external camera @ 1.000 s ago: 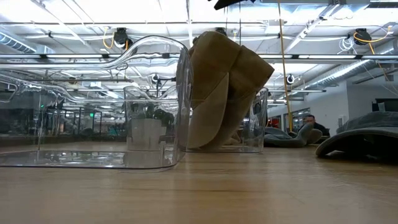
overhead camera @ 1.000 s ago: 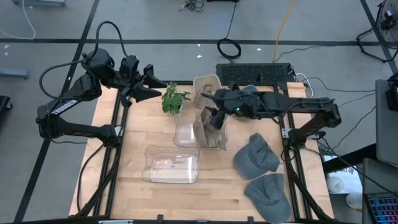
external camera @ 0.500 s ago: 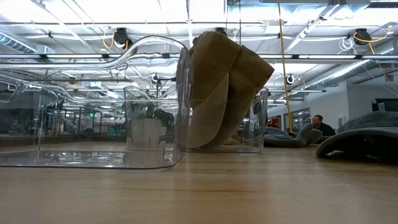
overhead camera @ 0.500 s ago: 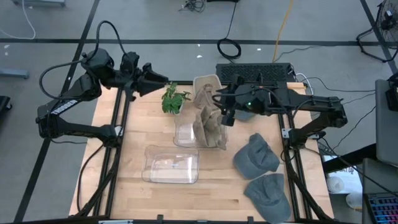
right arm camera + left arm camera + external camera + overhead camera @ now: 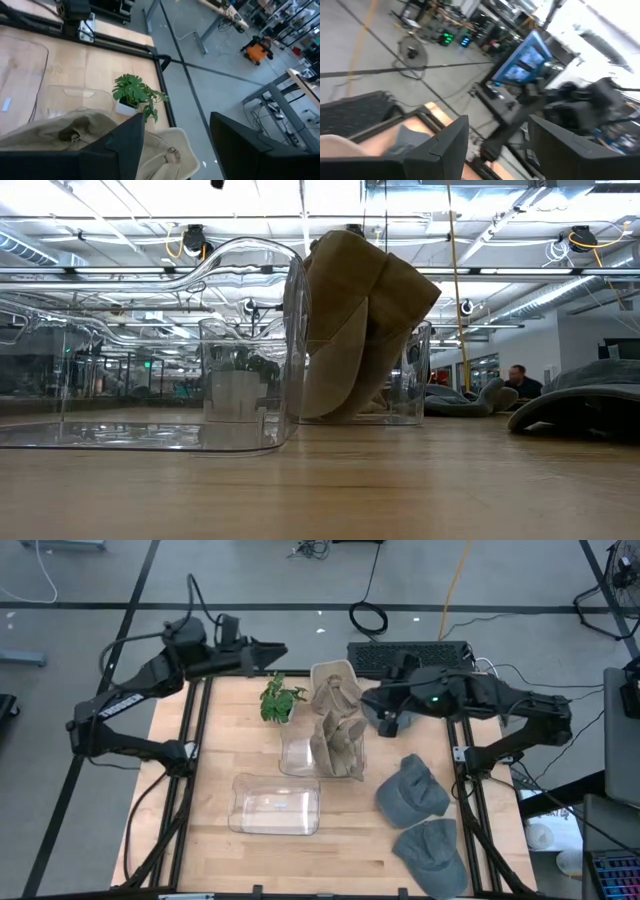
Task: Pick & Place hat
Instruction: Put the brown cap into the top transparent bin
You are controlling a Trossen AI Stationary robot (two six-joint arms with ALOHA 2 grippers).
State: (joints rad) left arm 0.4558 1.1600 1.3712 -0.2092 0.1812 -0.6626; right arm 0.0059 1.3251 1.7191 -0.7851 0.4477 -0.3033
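The tan hat (image 5: pixel 337 740) stands on edge in our clear bin (image 5: pixel 300 754) mid-counter and could tip out if bumped. Both our right fingers (image 5: pixel 240 145) and left fingers (image 5: pixel 555 145) are spread, holding nothing, hovering at the counter's far edge.

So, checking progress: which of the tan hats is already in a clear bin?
The tan hat standing in the clear bin mid-table; the other tan hat lies in the cream bin at the table's far edge.
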